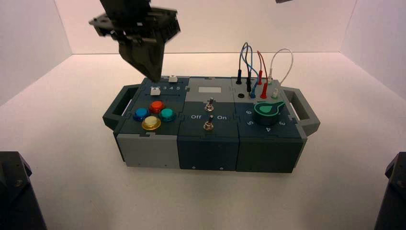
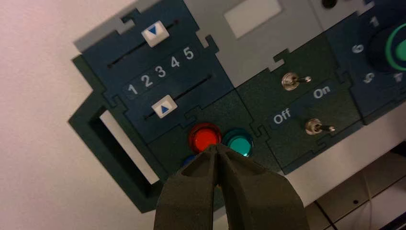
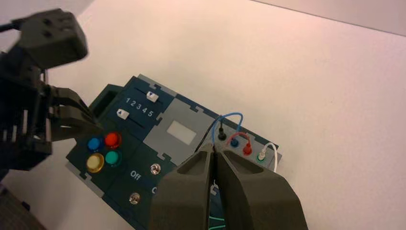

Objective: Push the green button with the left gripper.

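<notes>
The green button (image 1: 167,114) is a small teal dome at the box's front left, in a cluster with the red (image 1: 156,106), blue (image 1: 140,113) and yellow (image 1: 151,122) buttons. My left gripper (image 1: 154,76) is shut to a wedge and hangs in the air above the sliders, behind the cluster and clear of the box. In the left wrist view its tip (image 2: 218,147) sits between the red button (image 2: 204,137) and the green button (image 2: 238,143). My right gripper (image 3: 213,149) is shut and held high above the box's right part.
The box (image 1: 148,148) has two sliders (image 2: 155,33) numbered 1 to 5, two toggle switches (image 2: 289,80) between Off and On, a dark-green knob (image 1: 268,109) and plugged wires (image 1: 253,62) at the back right. Handles (image 1: 115,112) stick out at both ends.
</notes>
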